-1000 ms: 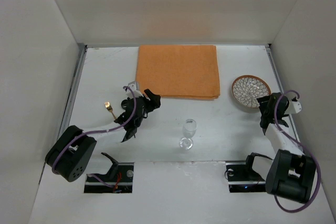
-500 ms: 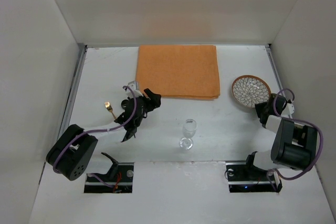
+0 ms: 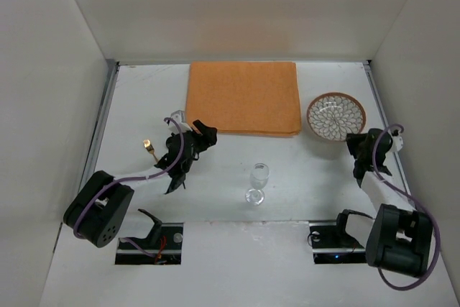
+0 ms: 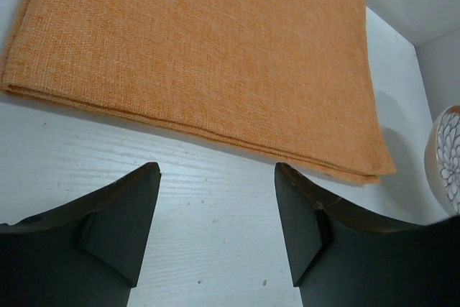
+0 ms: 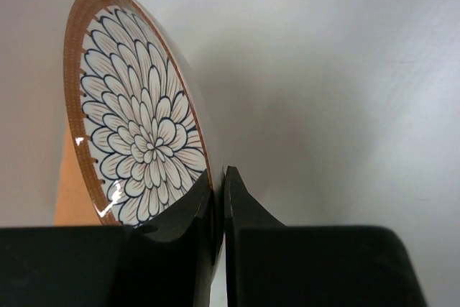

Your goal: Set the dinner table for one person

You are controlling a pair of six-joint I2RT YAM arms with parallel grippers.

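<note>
A round plate [image 3: 336, 116] with a blue flower pattern and a brown rim is at the right of the white dinner table [image 3: 309, 170]. My right gripper [image 3: 355, 139] is shut on its near rim. In the right wrist view the plate [image 5: 136, 134] stands on edge to the left, with its rim pinched between the jaws of the right gripper [image 5: 221, 177]. My left gripper [image 3: 207, 134] hovers open by the near left corner of the orange mat [image 3: 243, 97]. In the left wrist view the left gripper [image 4: 215, 228] has only bare table between its fingers.
A clear wine glass [image 3: 258, 181] stands upright in the near middle. A gold fork [image 3: 149, 149] lies left of the left arm. Metal rails [image 3: 103, 127] run along both side edges, with white walls around. The left wrist view shows the mat [image 4: 201, 55] and the plate's edge [image 4: 449, 156].
My right gripper has shut on the plate's rim, and the plate has shifted up and to the left in the top view. The left arm has not moved.
</note>
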